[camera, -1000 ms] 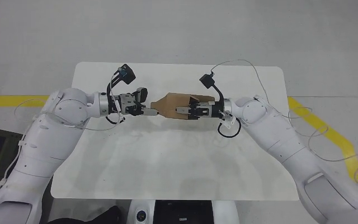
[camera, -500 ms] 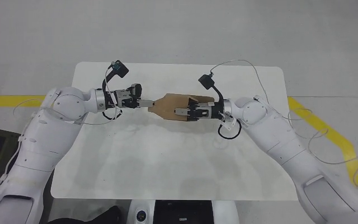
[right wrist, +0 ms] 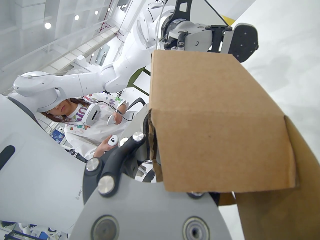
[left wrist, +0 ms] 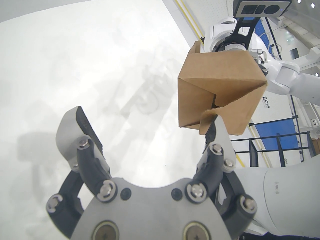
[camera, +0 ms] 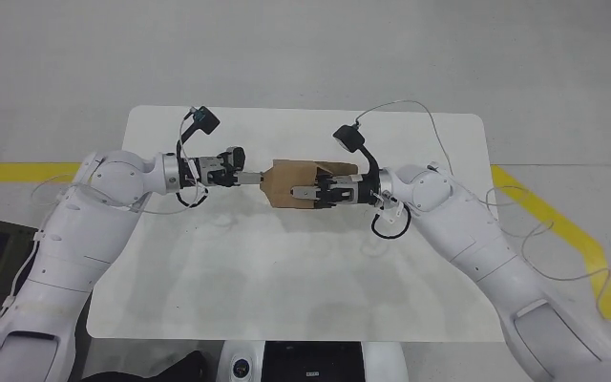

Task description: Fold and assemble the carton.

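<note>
A brown carton (camera: 294, 181) hangs above the middle of the white table, with my right gripper (camera: 323, 191) shut on its side wall at the right-hand end. In the right wrist view the carton (right wrist: 212, 126) covers one finger of that gripper (right wrist: 160, 151). My left gripper (camera: 254, 178) is at the carton's left end and stands open. In the left wrist view one of its fingertips (left wrist: 216, 128) touches the edge of a folded end flap of the carton (left wrist: 220, 88). The other finger (left wrist: 80, 123) is away from the box, over bare table.
The white table (camera: 286, 286) spreads wide below and in front of both arms. Cables loop from the right forearm (camera: 420, 115) over the table's far right part. A yellow floor line (camera: 29, 172) runs beside the table.
The carton's left end was tapered to a point; it is still tapered. My left gripper kept about the same height and closed in on that end. The right gripper has shifted the carton a little left.
</note>
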Controlling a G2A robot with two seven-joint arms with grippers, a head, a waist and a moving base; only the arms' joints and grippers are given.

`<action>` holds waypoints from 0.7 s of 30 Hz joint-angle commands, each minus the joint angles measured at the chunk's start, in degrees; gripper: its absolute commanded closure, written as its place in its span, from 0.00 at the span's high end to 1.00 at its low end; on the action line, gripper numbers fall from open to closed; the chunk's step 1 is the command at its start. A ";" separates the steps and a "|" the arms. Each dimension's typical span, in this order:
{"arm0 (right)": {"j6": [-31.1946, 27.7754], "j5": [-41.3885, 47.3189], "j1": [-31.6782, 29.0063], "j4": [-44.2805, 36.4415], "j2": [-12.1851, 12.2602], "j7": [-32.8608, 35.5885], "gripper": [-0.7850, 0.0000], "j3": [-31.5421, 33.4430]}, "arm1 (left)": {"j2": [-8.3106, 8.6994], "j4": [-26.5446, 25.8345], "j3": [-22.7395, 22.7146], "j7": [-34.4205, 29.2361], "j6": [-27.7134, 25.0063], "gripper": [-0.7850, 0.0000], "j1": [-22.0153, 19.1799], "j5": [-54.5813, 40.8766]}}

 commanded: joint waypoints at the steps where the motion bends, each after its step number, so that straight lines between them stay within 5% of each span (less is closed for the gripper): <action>1: -0.21 0.42 0.07 0.00 -0.25 0.23 0.00 -0.10 | -0.01 -0.31 0.03 -0.45 -0.20 1.00 0.04 -0.66; 21: -1.56 3.30 0.84 -0.02 -2.52 0.66 0.00 -1.51 | -0.26 -1.80 0.83 -3.16 -1.94 1.00 0.07 -4.10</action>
